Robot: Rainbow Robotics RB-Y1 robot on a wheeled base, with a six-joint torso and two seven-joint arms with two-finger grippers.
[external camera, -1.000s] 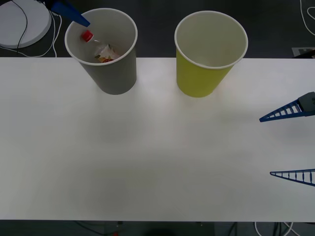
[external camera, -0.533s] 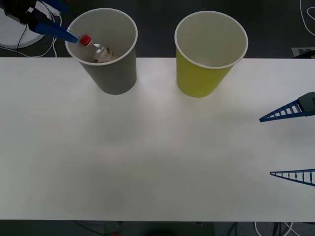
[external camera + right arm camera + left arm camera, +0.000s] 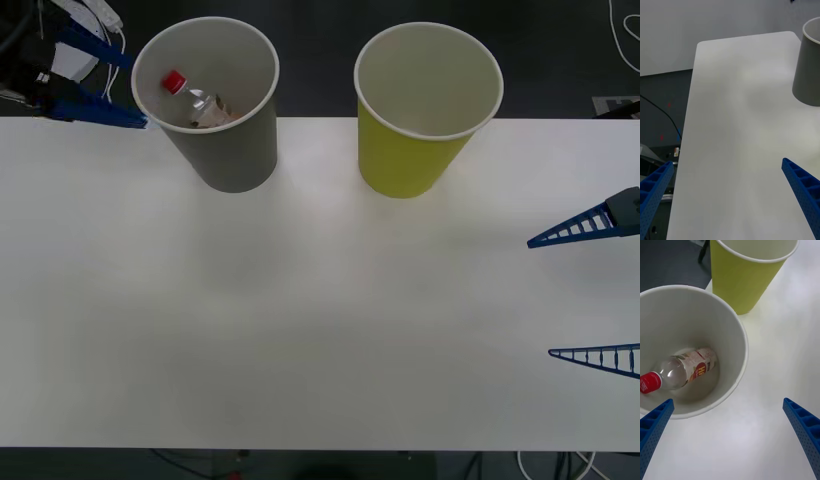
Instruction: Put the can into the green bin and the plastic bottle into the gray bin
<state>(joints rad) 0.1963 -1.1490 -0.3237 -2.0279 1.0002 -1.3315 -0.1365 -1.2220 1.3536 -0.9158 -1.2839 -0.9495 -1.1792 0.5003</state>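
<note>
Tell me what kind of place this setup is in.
Probably a robot lab test bench, not a home: a bare white table holding just two paper-cup bins, the gray bin and the green bin, with loose cables on the dark floor behind.

Light even and soft, from overhead; the white table (image 3: 320, 300) reads bright with faint mottled patches, no hard glare. Soft, short shadows sit beneath the gray bin (image 3: 225, 150) and green bin (image 3: 410, 160). Dark floor beyond table stays dim.
</note>
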